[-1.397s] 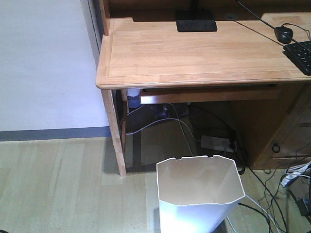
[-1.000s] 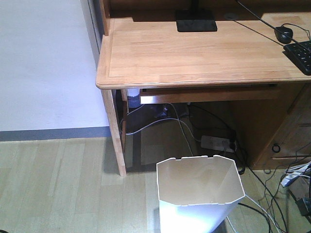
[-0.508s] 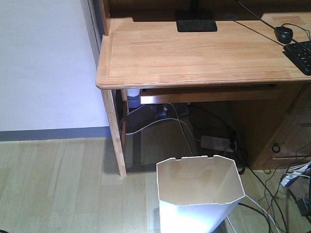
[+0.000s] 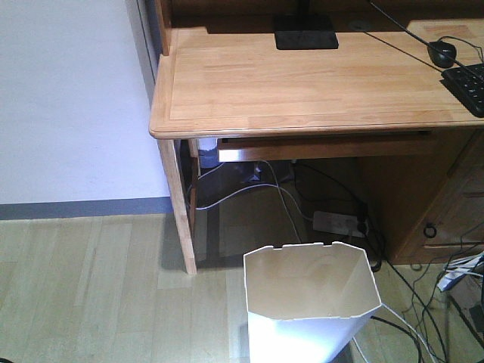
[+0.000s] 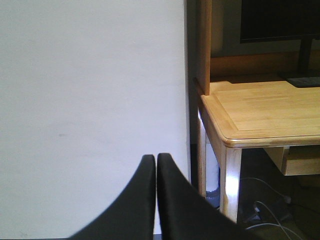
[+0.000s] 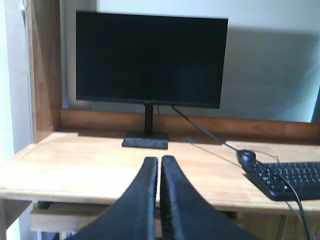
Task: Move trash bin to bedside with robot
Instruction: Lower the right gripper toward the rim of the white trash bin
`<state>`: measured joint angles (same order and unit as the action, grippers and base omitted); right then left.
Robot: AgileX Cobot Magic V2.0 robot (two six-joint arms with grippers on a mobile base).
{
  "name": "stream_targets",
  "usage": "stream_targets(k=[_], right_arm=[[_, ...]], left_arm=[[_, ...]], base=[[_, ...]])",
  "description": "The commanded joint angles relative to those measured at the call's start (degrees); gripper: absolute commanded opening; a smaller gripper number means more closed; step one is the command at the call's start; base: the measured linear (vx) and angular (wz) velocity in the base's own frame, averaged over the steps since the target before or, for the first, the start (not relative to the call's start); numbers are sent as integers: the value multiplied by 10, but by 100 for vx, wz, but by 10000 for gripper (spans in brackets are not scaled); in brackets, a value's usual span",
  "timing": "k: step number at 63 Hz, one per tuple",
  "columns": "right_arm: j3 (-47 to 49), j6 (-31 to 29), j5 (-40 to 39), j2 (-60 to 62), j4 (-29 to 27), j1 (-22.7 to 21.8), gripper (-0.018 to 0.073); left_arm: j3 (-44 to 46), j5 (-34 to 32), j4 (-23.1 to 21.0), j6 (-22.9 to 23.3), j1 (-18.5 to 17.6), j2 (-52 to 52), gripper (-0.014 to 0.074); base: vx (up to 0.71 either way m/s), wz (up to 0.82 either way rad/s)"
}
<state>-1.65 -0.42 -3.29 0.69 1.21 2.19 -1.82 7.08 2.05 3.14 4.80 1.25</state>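
Observation:
The white trash bin (image 4: 310, 302) stands upright on the wood floor at the bottom of the front view, just in front of the desk's knee space. Its octagonal rim is open and it looks empty. Neither arm shows in the front view. In the left wrist view my left gripper (image 5: 156, 156) is shut with nothing between its fingers, pointing at a white wall beside the desk. In the right wrist view my right gripper (image 6: 159, 158) is shut and empty, held level with the desktop. The bedside is out of view.
A light wooden desk (image 4: 302, 83) fills the upper front view, with a monitor (image 6: 150, 60) and its stand (image 4: 305, 34), a black mouse (image 4: 442, 53) and keyboard (image 4: 469, 85). Cables and a power strip (image 4: 338, 222) lie under it. A white wall (image 4: 68, 98) is to the left.

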Motion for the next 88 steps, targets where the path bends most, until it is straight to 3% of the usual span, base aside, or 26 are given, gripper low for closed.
stream_targets(k=[1,20,35,65,74,88], right_arm=[[0,0,-48,-1,7,-1,-9],[137,-4,-31,-151,10,-1,-9],[256,-1,88,-289,10,-1,-9],[266,0,172,-361,14,-1,9],[266,-1,189,-373,15,-1,81],[266,-1,202,-393,27,-1,317]], left_arm=[[14,-42,-1,3,-3,3,-6],[14,-42,-1,3,-3,3,-6],[14,-42,-1,3,-3,3,-6],[14,-42,-1,3,-3,3,-6],[14,-42,-1,3,-3,3,-6],[14,-42,-1,3,-3,3,-6]], base=[[0,0],[0,0],[0,0],[0,0],[0,0],[0,0]])
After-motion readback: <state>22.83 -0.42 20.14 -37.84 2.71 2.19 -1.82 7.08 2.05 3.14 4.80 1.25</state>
